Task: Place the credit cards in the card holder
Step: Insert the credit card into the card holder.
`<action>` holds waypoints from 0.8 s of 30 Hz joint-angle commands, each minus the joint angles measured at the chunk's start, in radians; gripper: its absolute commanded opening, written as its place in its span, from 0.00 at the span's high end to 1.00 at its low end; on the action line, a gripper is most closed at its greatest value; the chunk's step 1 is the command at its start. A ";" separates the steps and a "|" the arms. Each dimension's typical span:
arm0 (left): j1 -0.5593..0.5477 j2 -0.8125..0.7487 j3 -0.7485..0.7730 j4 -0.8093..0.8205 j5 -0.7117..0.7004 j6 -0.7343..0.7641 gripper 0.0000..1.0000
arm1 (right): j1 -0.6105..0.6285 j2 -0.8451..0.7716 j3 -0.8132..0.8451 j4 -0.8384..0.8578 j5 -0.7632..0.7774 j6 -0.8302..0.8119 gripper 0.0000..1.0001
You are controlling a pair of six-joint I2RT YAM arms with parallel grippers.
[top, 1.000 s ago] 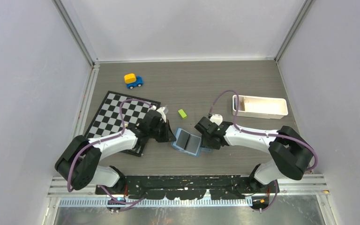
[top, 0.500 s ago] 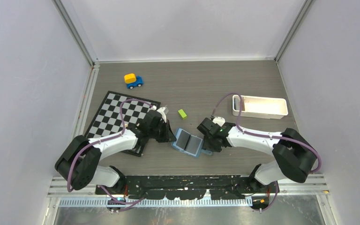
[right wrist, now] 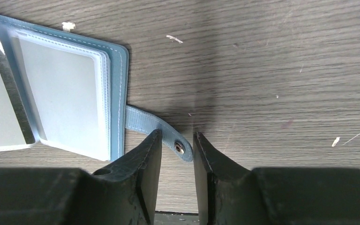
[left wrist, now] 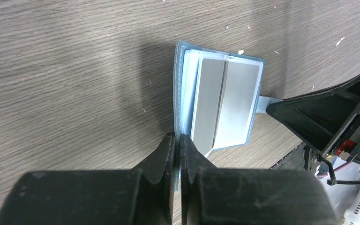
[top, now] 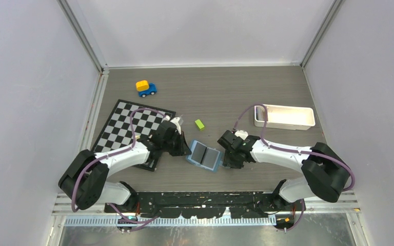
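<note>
While the left pincer [left wrist: 178,140] is pressed together on the near left edge of the card holder [left wrist: 220,101], with the thin teal cover pinched between its fingertips, the rest of the holder lies spread open on the table [left wrist: 75,70] just ahead of those tips and slightly to their right. Two grey cards [left wrist: 208,103] show under the clear sleeves of its light-blue inside, meeting at the fold. At the holder's opposite side the right pincer [right wrist: 177,138] is low over the table with its fingers apart. The holder's teal strap [right wrist: 143,121] runs out from the cover into that gap, and the snap button [right wrist: 179,148] at its end lies between the two fingertips. Whether the nearer finger touches the strap I cannot tell; the other stands just clear. The open body of the holder lies ahead and to the left of this pincer, so it is between the two pincers.
</note>
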 commanded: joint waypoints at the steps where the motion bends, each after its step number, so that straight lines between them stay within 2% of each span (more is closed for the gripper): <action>1: -0.003 -0.042 0.000 -0.012 -0.026 0.020 1.00 | 0.000 -0.033 -0.017 0.016 -0.003 0.021 0.67; 8: -0.003 -0.077 -0.011 0.074 0.064 0.028 1.00 | 0.000 0.039 -0.009 0.095 -0.019 -0.014 0.98; 14: -0.023 -0.024 -0.012 0.139 0.104 -0.001 1.00 | 0.000 0.094 0.005 0.132 -0.027 -0.025 0.99; 24: -0.053 0.064 -0.002 0.172 0.089 -0.022 1.00 | 0.000 0.106 0.007 0.147 -0.026 -0.026 1.00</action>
